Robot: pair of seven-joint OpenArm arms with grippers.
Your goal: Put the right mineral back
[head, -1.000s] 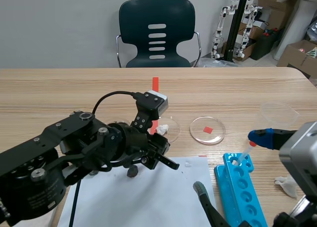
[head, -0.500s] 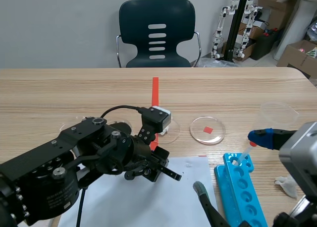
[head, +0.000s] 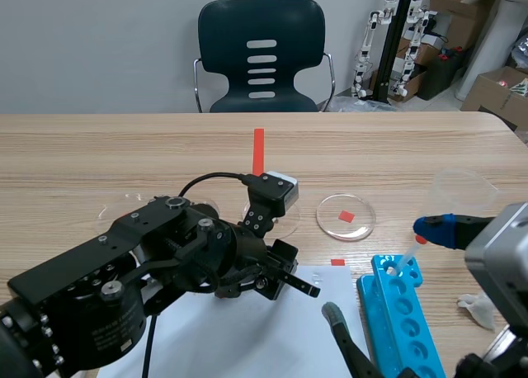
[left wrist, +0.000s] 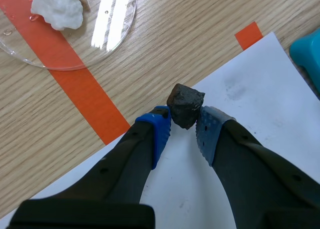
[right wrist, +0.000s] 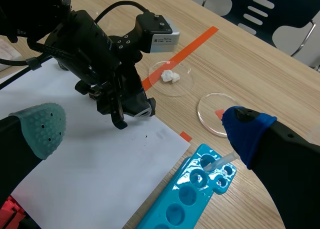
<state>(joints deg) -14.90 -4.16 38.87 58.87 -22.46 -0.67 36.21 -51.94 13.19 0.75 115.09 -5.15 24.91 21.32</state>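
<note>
The long wooden worktop [head: 124,155] runs off both sides, and its far half lies open right up to the dark chair [head: 261,56] behind it. On the near side a white paper sheet [head: 247,337] covers the middle, with its far corner just short of a small orange tape square [left wrist: 248,35].

The left arm [head: 124,271] comes in low across the sheet, bulky, with its wrist angled down and toward the middle. Its end effector [left wrist: 184,125] is pinched narrow on the dark mineral [left wrist: 185,105]. The blue pads squeeze it from both sides, right over the paper's far edge.

Just past that, a clear dish [left wrist: 115,34] sits on the long orange tape line [left wrist: 75,79] with a white mineral [left wrist: 58,8] inside. A second clear dish [head: 326,221] lies to its right, well apart from the arm, with bare wood between the two.

At the near right is a blue rack [head: 404,312], close beside the paper's edge. A thin dropper [right wrist: 220,161] stands in one of its holes.

The right end effector [right wrist: 144,131] is spread wide and holds nothing, with one finger over the paper and the other by the rack's end.

The label on the camera block [right wrist: 157,30] on the left wrist is too small to read.
</note>
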